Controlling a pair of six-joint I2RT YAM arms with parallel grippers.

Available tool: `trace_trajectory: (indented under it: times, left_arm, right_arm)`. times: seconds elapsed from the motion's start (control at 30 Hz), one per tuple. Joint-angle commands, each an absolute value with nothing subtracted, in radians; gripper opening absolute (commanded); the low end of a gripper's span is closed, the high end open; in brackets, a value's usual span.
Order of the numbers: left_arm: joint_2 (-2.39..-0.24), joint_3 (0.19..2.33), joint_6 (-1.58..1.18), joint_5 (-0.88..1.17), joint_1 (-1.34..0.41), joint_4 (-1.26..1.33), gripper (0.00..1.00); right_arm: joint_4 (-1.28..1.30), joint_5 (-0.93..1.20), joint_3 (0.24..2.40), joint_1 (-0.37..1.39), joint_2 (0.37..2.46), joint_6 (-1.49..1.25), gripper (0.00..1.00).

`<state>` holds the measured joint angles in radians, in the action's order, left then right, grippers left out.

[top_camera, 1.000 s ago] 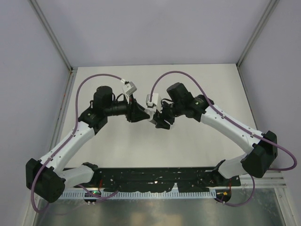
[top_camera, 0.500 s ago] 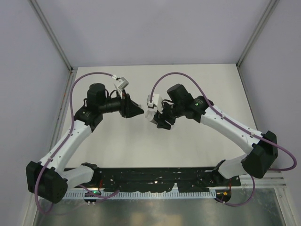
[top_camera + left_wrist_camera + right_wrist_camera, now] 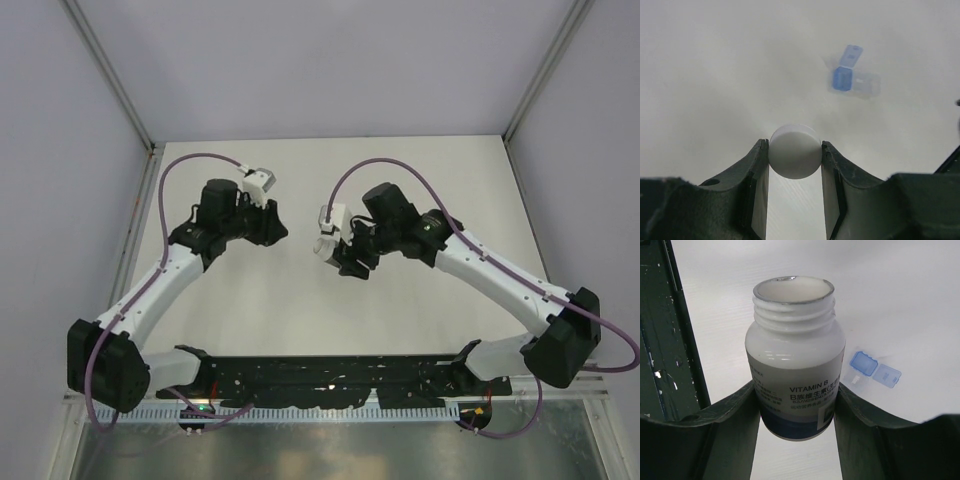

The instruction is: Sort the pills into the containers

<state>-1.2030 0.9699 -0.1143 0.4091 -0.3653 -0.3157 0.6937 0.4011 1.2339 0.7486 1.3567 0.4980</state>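
My left gripper is shut on a round white cap, held between the fingertips above the table. In the top view it sits left of centre. My right gripper is shut on a white bottle with a dark blue band at its base and a "VITAMIN B" label. The bottle's threaded neck is open and uncapped. In the top view this gripper is just right of centre. A small clear and blue pill box with an open lid lies on the table, also in the right wrist view. No pills show.
The white tabletop is enclosed by pale walls at the back and sides. A black mounting rail runs along the near edge. A dark upright bar stands at the left of the right wrist view.
My left gripper has drawn back to the left, away from the right gripper, with the white cap in it. The right gripper has stayed almost still with the bottle.
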Motion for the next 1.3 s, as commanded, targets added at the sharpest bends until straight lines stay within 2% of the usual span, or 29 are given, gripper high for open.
trace_trajectory:
  times: [0.0, 0.17, 0.4, 0.7, 1.0, 1.13, 1.27]
  left_arm:
    - [-1.291, 0.971, -0.083, 0.212, -0.365, -0.364, 0.18]
    - [-1.437, 0.994, -0.081, 0.147, -0.364, -0.38, 0.22]
    - [-1.633, 1.064, -0.12, 0.124, -0.347, -0.4, 0.41]
    - [-1.753, 1.12, -0.187, 0.114, -0.333, -0.439, 0.52]
    - [-1.772, 1.106, -0.207, 0.091, -0.333, -0.43, 0.64]
    - [-1.701, 1.088, -0.19, 0.1, -0.333, -0.41, 0.78]
    - [-1.619, 1.08, -0.172, 0.132, -0.333, -0.402, 0.85]
  right_arm:
    - [0.66, 0.4, 1.201, 0.736, 1.301, 0.514, 0.06]
    - [0.62, 0.394, 1.129, 0.704, 1.275, 0.514, 0.06]
    - [0.562, 0.433, 1.031, 0.603, 1.261, 0.514, 0.06]
    - [0.535, 0.469, 0.97, 0.552, 1.252, 0.518, 0.06]
    - [0.529, 0.474, 0.965, 0.549, 1.261, 0.508, 0.06]
    - [0.525, 0.453, 0.959, 0.549, 1.259, 0.491, 0.06]
    - [0.526, 0.422, 0.957, 0.537, 1.282, 0.474, 0.06]
